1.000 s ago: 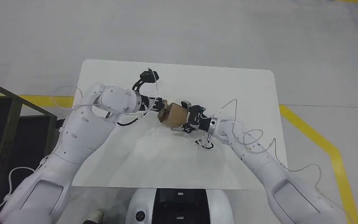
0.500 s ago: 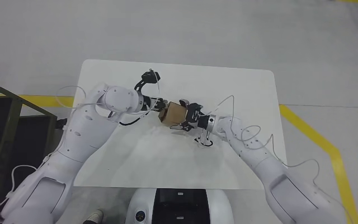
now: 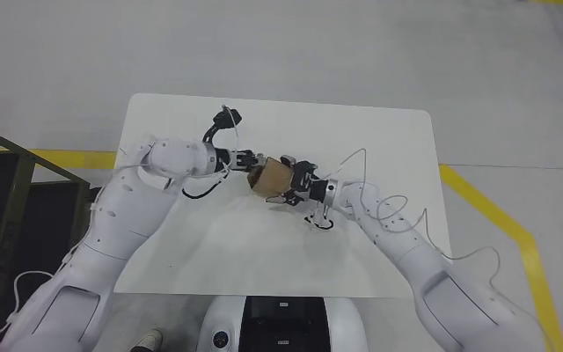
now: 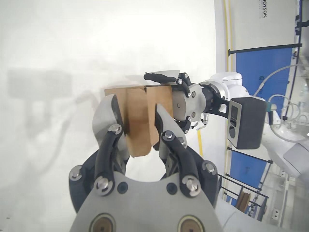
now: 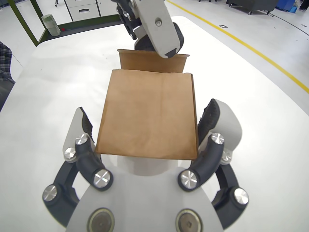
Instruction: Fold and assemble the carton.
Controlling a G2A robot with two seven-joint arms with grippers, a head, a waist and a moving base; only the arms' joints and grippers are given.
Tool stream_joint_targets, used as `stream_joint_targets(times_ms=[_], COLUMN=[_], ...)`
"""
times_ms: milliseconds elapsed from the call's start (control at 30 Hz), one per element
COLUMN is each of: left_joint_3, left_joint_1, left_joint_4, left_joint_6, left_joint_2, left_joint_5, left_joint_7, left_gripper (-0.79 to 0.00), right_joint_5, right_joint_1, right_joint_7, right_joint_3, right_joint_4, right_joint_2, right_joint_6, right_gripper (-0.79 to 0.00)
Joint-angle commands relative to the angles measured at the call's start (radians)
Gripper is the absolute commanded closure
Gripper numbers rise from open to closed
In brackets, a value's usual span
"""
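Observation:
A brown cardboard carton (image 3: 274,178) hangs between my two grippers over the middle of the white table (image 3: 378,132). My left gripper (image 3: 252,164) holds the carton's end wall, and the left wrist view shows cardboard (image 4: 138,121) pinched between its fingers (image 4: 113,112). From the opposite end my right gripper (image 3: 296,183) stands open around the carton body (image 5: 149,112), one finger beside each side wall. In the right wrist view the left gripper's fingertip (image 5: 169,47) presses on the far upright flap (image 5: 149,61). The carton's top face is flat toward the right wrist.
The table around the carton is bare, with open space on every side. A green metal frame (image 3: 16,172) stands off the table's left edge. Yellow floor tape (image 3: 493,211) runs past the right edge. Loose cables (image 3: 387,207) trail along the right forearm.
Almost nothing has changed: the left gripper is opening slightly, the right gripper stays open, and the carton has hardly moved. The left wrist has turned a little.

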Motion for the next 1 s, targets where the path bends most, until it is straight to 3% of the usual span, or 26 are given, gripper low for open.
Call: stream_joint_targets(times_ms=[0,300,633,667,733,800,867,967], left_joint_3=[-0.022,-0.118,-0.199,-0.206,-0.219,-0.233,-0.245,-0.258], left_joint_1=[0.014,0.081,0.147,0.153,0.162,0.17,0.178,0.188], left_joint_4=[0.021,0.099,0.076,0.074,0.071,0.066,0.06,0.055], left_joint_6=[-0.02,-0.089,-0.107,-0.106,-0.105,-0.104,-0.103,-0.098], left_joint_2=[0.003,0.018,0.033,0.035,0.037,0.04,0.043,0.045], left_joint_5=[-0.035,-0.098,-0.119,-0.118,-0.118,-0.118,-0.118,-0.117], left_joint_7=[0.001,0.099,0.152,0.156,0.161,0.165,0.17,0.172], left_gripper=[-0.785,-0.785,-0.785,-0.785,-0.785,-0.785,-0.785,-0.785], right_joint_5=[0.0,-0.016,-0.02,-0.018,-0.016,-0.014,-0.014,-0.017], right_joint_1=[0.004,0.023,0.032,0.034,0.037,0.041,0.044,0.047], right_joint_7=[0.001,0.019,0.046,0.048,0.049,0.048,0.045,0.04], right_joint_3=[-0.002,-0.013,-0.021,-0.021,-0.019,-0.016,-0.013,-0.011], right_joint_4=[0.003,0.02,0.04,0.044,0.048,0.052,0.056,0.062], right_joint_2=[-0.003,-0.016,-0.032,-0.034,-0.035,-0.035,-0.034,-0.033], right_joint_6=[-0.001,0.019,0.053,0.052,0.051,0.047,0.042,0.037], right_gripper=[-0.785,-0.785,-0.785,-0.745,-0.351,-0.108,0.0,0.0])
